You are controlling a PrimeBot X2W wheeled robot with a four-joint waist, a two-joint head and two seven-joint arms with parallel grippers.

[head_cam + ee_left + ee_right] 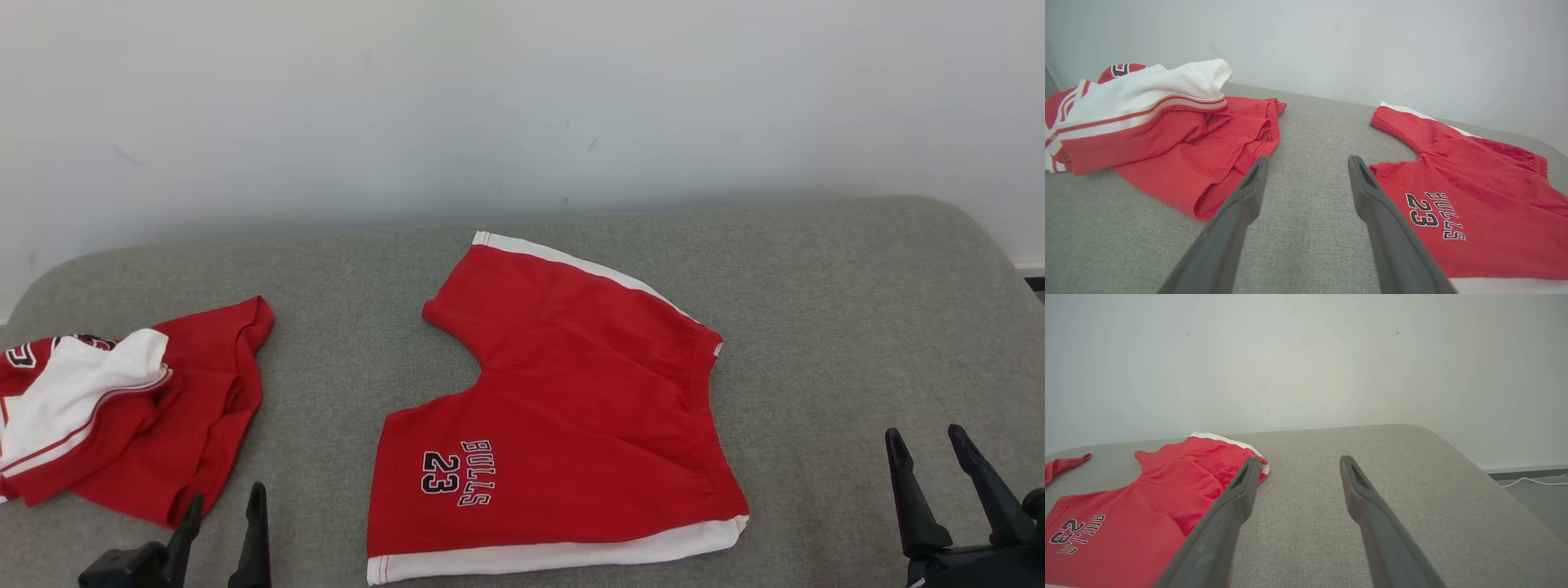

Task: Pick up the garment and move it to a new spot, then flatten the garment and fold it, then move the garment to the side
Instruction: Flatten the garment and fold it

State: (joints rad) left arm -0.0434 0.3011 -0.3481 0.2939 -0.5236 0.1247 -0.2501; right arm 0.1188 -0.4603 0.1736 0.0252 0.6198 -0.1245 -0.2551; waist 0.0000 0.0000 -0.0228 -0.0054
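Left gripper point(227, 494) at the bottom left of the head view, jaws open, nothing between them, fingers pointing up the frame. Right gripper point(924, 433) at the bottom right, jaws also open and empty, over bare grey fabric and well apart from the clothes. Red shorts point(571, 392) lie spread flat in the middle of the table point(857, 310), waistband toward the right of the frame and the two legs toward the left. A white stripe runs along their upper edge and another along their lower edge. "BULLS 23" is printed in dark letters on the lower leg, turned sideways. A crumpled red and white garment point(155, 408) sits bunched at the left edge of the frame, apart from the shorts, with bare table between them. The left gripper sits below that gap, its left fingertip close to the heap's hem; contact can't be told. In the left wrist view the left gripper point(1307, 160) frames bare table, with the heap point(1180, 139) at upper left and the shorts point(1474, 171) at right. In the right wrist view the right gripper point(1299, 459) points at the plain pale wall point(1306, 355), with the shorts point(1147, 498) at lower left. A white cable point(1531, 481) lies on the floor at the right edge.
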